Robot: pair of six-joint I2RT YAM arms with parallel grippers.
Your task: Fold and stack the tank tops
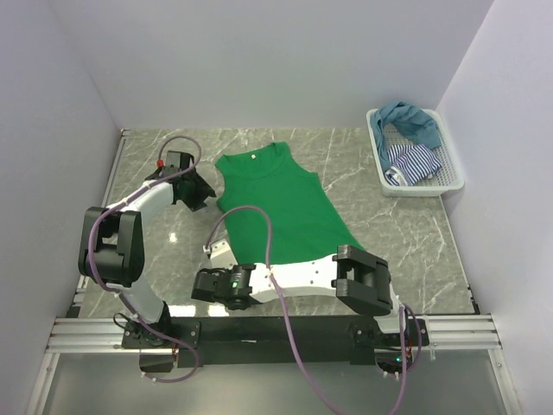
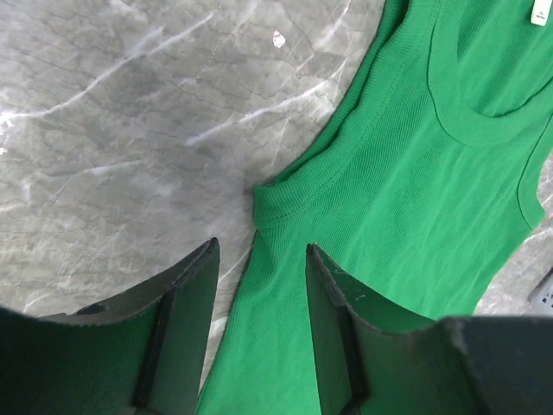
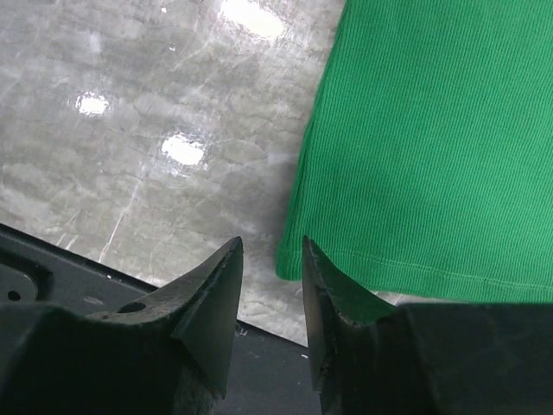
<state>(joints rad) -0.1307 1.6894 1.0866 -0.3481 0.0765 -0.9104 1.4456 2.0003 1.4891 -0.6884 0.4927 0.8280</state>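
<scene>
Centrally, grey marble table (image 1: 406, 233) carrying a green tank top (image 1: 281, 203) lying flat, neck toward the far wall, white mesh basket (image 1: 454, 177) at far right holding the teal top (image 1: 410, 121) and striped top (image 1: 413, 162), left gripper (image 2: 262, 245) hovering partly open over the armhole edge, gripping nothing, right gripper (image 3: 272, 246) sitting partly open beside the hem corner, empty.

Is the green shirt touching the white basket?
Apart. The top view shows bare marble table between the green tank top and the white basket, which sits in the far right corner.
</scene>
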